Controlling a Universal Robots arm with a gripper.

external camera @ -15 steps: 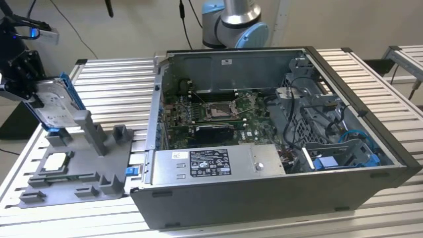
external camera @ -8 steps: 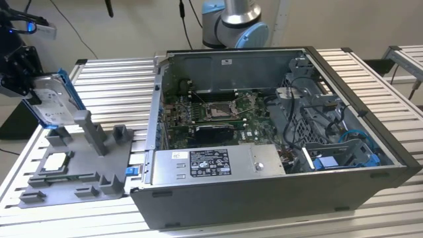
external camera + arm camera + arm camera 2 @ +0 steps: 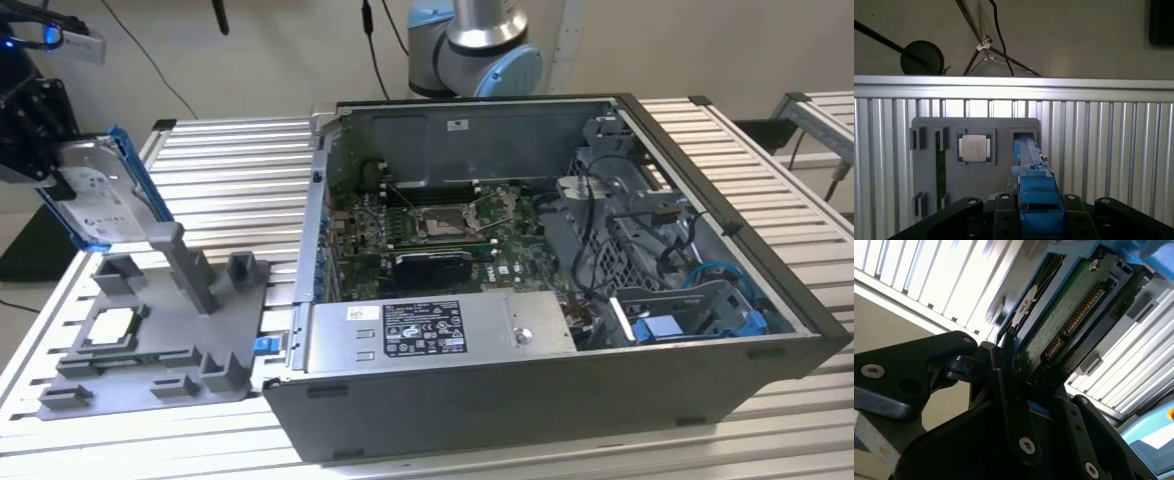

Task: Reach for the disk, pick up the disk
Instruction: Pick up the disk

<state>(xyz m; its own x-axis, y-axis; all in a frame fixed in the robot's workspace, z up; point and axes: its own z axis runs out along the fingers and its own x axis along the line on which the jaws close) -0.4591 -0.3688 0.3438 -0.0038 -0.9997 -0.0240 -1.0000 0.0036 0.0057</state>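
Observation:
The disk (image 3: 107, 200), a silver-grey drive with a white label in a bright blue bracket, stands on edge and tilted at the exterior view's far left. It is above the back of the grey fixture plate (image 3: 160, 340). My black gripper (image 3: 56, 165) is shut on it from above. The second wrist view shows the disk's green circuit-board side (image 3: 1064, 315) clamped between the fingers (image 3: 1004, 370). In the first wrist view the blue bracket edge (image 3: 1035, 195) runs from the gripper (image 3: 1036, 222) towards an empty slot (image 3: 1024, 134) in the fixture.
A small square silver chip (image 3: 114, 328) sits in a socket on the fixture, beside a tall grey post (image 3: 187, 265). The open computer case (image 3: 561, 280) fills the middle and right of the slatted aluminium table (image 3: 240, 170). The arm's base (image 3: 474, 50) stands behind the case.

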